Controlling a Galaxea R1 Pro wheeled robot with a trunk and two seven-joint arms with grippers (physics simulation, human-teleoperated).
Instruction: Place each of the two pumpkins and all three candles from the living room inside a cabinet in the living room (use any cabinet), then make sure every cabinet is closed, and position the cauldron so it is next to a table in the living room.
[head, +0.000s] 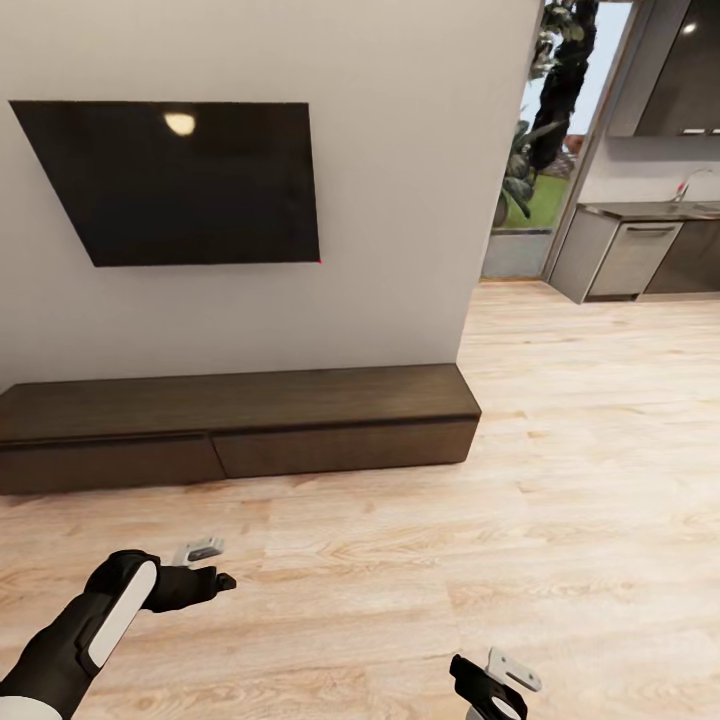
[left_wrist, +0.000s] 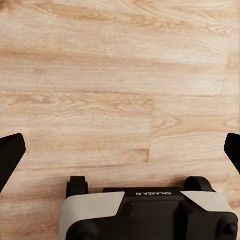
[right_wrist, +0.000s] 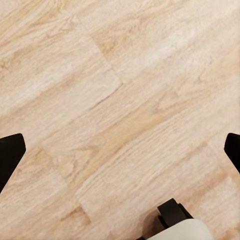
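Observation:
The cabinet (head: 240, 402), a long low dark brown unit, stands against the white wall ahead of me, and both drawer fronts I can see sit flush and shut. My left gripper (head: 210, 566) hovers over the wood floor a short way in front of it. In the left wrist view the left gripper (left_wrist: 120, 150) is open, with bare floorboards between its fingers. My right gripper (head: 490, 682) hangs low near my body and is also open over bare floor in the right wrist view (right_wrist: 120, 155). The pumpkins, candles, cauldron and table are out of view.
A dark TV (head: 180, 180) hangs on the wall above the cabinet. The wall ends at a corner (head: 470, 300); beyond it, at the right, are grey kitchen units (head: 640, 255) and a tall plant (head: 545, 120). Light wood floor (head: 520, 520) stretches to the right.

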